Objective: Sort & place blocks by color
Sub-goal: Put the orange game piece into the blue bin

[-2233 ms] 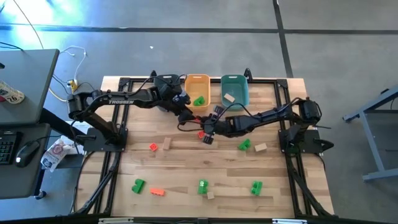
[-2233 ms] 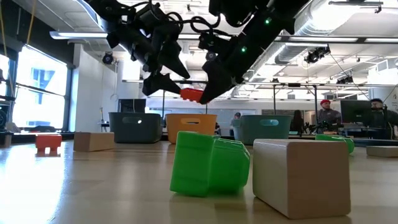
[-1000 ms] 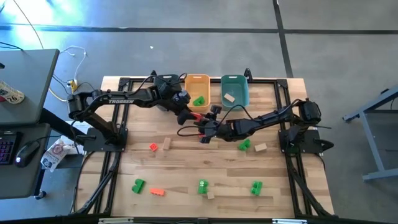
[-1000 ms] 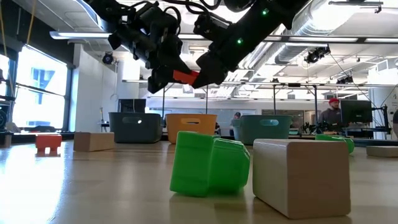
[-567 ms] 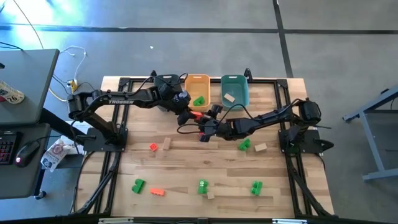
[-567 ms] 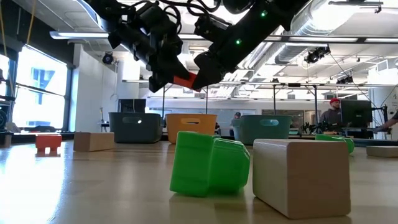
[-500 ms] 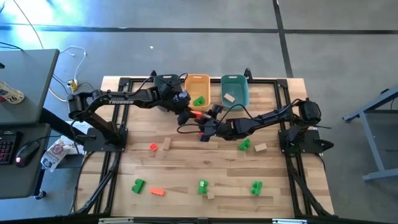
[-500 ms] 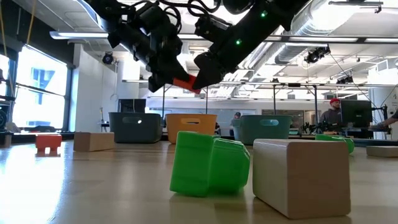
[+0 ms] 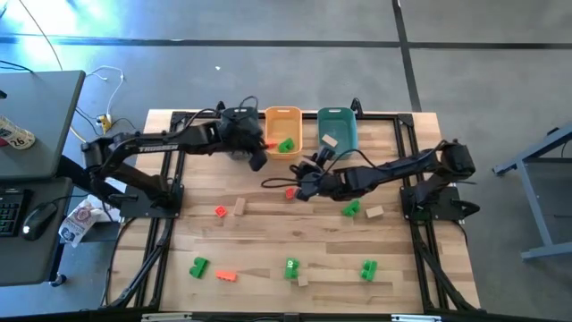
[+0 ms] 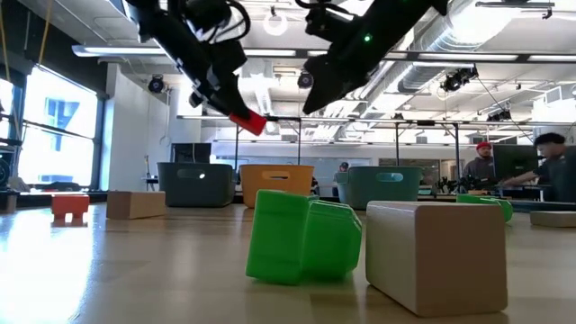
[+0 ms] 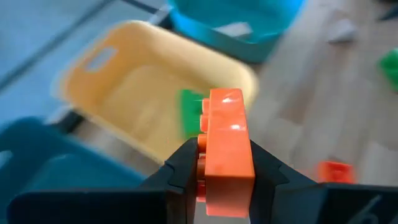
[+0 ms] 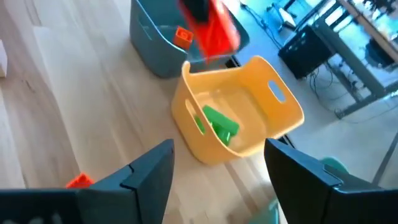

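Wooden counter [image 9: 268,233] carries scattered blocks: at its left, a green block [image 9: 198,266] and a flat orange one [image 9: 225,276] near the front edge, with an orange block [image 9: 221,211] and a tan one [image 9: 239,207] farther back. The left tool [image 9: 260,153] hangs above the counter beside the blue-grey bin [image 10: 194,184], clamped on a red-orange block [image 11: 225,152]. That bin seems to hold another orange block [image 12: 183,37], though the view is blurred. Next comes the yellow bin [image 9: 284,116], which holds a green block [image 9: 286,144], then the teal bin [image 9: 337,114] with a tan block [image 9: 329,140]. The right tool [image 9: 303,187] hovers mid-counter with its fingers [image 12: 149,177] spread apart and nothing between them, just beside a small red block [image 9: 290,192]. Right of it lie a green block [image 9: 350,208] and a tan block [image 9: 374,212].
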